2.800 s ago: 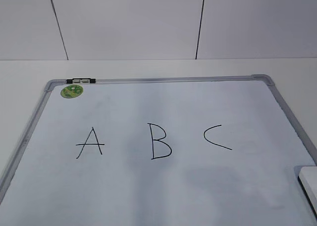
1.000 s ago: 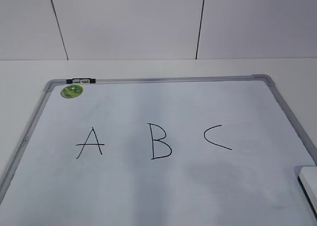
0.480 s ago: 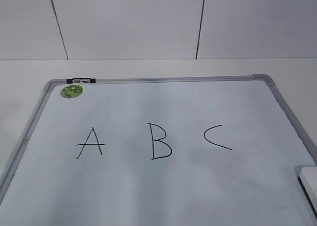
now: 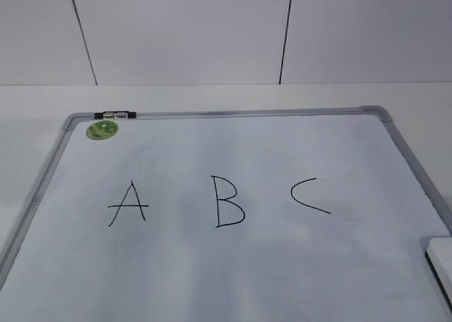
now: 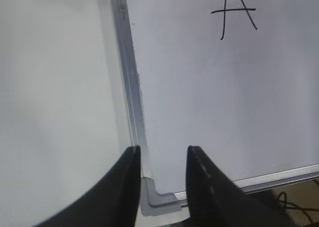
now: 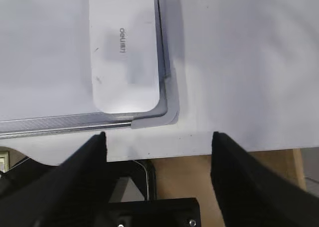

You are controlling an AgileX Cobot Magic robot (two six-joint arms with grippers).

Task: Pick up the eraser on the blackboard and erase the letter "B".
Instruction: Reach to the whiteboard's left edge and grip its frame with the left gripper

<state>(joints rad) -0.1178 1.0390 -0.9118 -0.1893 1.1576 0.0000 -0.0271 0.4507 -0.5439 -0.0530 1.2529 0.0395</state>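
Eraser (image 6: pixel 124 53) lies flat in near right corner of the blackboard (image 4: pixel 268 279), against the frame, not picked up; exterior view shows just its edge at bottom right. Letter "B" (image 4: pixel 228 202) fully intact between the "A" (image 4: pixel 128 204) and the "C" (image 4: pixel 308 195), so nothing done yet: grasp, carry and wipe all remain. Right gripper (image 6: pixel 158 137) hangs just short of the eraser, over the counter (image 6: pixel 239 62), jaws wide apart and empty. Left gripper (image 5: pixel 163 157) sits above the near left board corner, jaws partly open, holding nothing. Versus earlier frames: no visible change, letters and eraser same place, no arm in exterior view.
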